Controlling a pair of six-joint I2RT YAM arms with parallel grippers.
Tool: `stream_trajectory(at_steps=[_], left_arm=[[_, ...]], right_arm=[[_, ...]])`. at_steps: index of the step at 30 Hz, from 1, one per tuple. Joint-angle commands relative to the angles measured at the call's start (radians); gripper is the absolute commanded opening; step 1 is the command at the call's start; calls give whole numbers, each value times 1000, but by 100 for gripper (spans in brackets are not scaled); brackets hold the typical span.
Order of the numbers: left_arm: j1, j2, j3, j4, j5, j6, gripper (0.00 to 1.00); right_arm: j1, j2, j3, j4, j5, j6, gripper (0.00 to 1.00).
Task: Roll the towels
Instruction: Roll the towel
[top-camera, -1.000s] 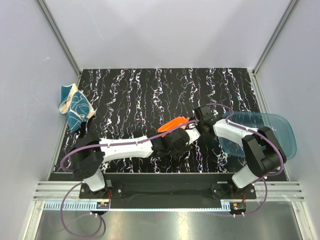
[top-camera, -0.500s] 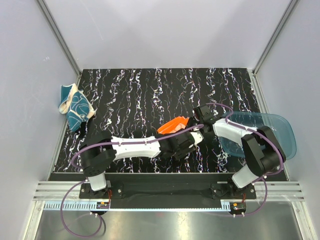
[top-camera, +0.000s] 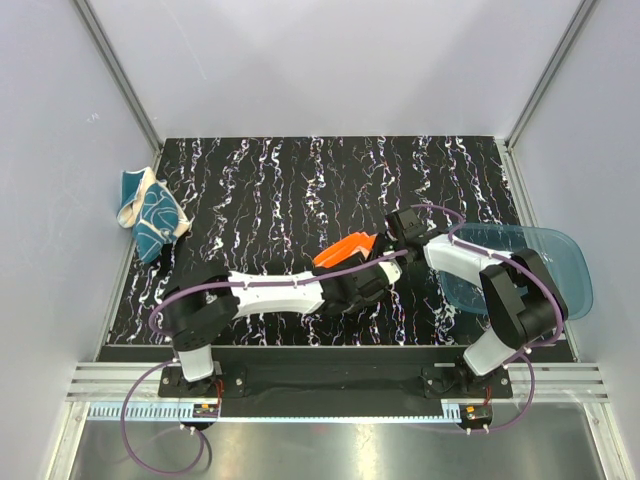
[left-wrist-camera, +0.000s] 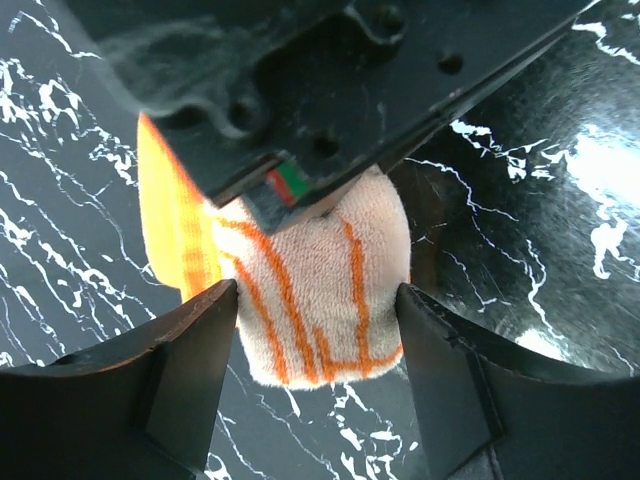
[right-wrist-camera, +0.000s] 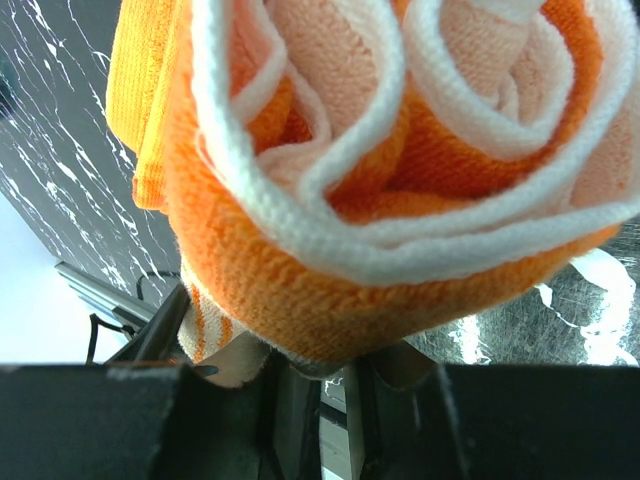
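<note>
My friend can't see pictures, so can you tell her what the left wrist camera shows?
A rolled-up orange and peach towel is between the two black fingers of the left gripper. It lies on a shiny black table with white streaks, and a black robot part covers its top edge.

top external: bright, even, diffuse light from above; pale walls (top-camera: 330, 60) near washed out, shadows on the black marbled table (top-camera: 280, 180) faint and soft; sharp across the whole frame. left wrist: orange towel (left-wrist-camera: 320, 300) in focus, black housing (left-wrist-camera: 330, 80) above it blurred and dark, white glare patches on the table at right. right wrist: towel very close, soft focus, lower edge in deep shadow, glare at bottom right.
</note>
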Motion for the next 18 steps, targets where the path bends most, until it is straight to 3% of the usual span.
stream_trajectory(at_steps=[1, 5, 8, 9, 12, 14, 16, 18], left_arm=[[10, 43, -10, 8, -6, -3, 70], [16, 80, -28, 32, 43, -21, 70], [25, 91, -45, 46, 90, -36, 64], [31, 97, -44, 44, 118, -39, 51], [42, 103, -40, 35, 165, -41, 29], [51, 106, -30, 18, 195, -44, 23], [61, 123, -15, -3, 256, -49, 20], [62, 143, 5, -40, 296, -53, 18]], right_arm=[[6, 24, 10, -75, 17, -35, 22], [6, 17, 13, -87, 17, -41, 22], [6, 11, 16, -95, 15, -44, 22], [6, 12, 17, -98, 14, -47, 22], [6, 11, 28, -113, 11, -55, 22], [6, 9, 37, -139, 11, -69, 23], [6, 6, 59, -164, 20, -83, 28], [5, 1, 92, -225, 52, -112, 49]])
